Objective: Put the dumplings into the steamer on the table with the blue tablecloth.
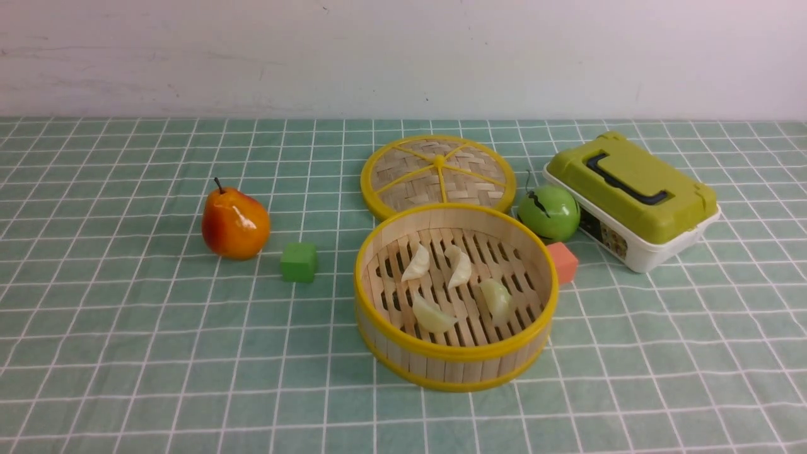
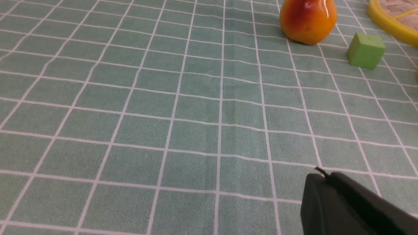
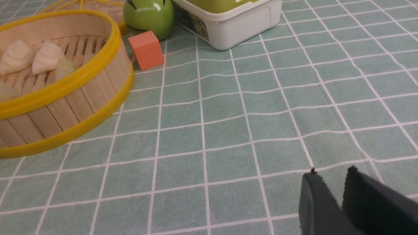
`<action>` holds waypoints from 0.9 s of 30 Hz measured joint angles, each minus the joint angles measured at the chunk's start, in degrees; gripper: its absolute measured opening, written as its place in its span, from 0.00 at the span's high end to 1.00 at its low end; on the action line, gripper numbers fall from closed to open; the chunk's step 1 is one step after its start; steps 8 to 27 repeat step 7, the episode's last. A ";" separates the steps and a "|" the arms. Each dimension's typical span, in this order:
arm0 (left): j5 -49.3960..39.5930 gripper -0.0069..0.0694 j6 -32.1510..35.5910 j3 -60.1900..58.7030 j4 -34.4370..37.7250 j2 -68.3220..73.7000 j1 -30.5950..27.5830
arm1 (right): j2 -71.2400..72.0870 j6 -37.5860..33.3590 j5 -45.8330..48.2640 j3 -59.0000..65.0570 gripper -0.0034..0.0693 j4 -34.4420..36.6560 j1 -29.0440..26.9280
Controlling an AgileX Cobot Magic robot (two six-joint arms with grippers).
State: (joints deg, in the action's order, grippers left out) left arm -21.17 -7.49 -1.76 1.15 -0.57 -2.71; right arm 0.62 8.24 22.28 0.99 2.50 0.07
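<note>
Front view alone takes in all four dumplings (image 1: 458, 287) lying inside the steamer (image 1: 455, 362) on the counter (image 1: 126, 353); right wrist view catches only part of them. Behind the steamer lies one lid (image 1: 438, 173); beside it, one green apple (image 1: 548, 213) and one orange cube (image 1: 562, 261). Left end effector (image 2: 326, 178) is closed and empty; right end effector (image 3: 331, 178) is slightly parted, holding nothing.

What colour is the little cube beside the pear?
Green. The cube shows best in the front view, just right of the pear.
</note>
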 joint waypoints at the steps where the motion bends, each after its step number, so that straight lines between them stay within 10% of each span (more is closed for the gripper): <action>1: 0.00 0.91 0.00 0.00 0.00 0.00 0.00 | 0.00 0.00 0.00 0.00 0.77 0.00 0.00; 27: 0.00 0.90 0.00 0.00 0.00 0.00 0.00 | 0.00 0.00 0.00 0.00 0.76 0.00 0.00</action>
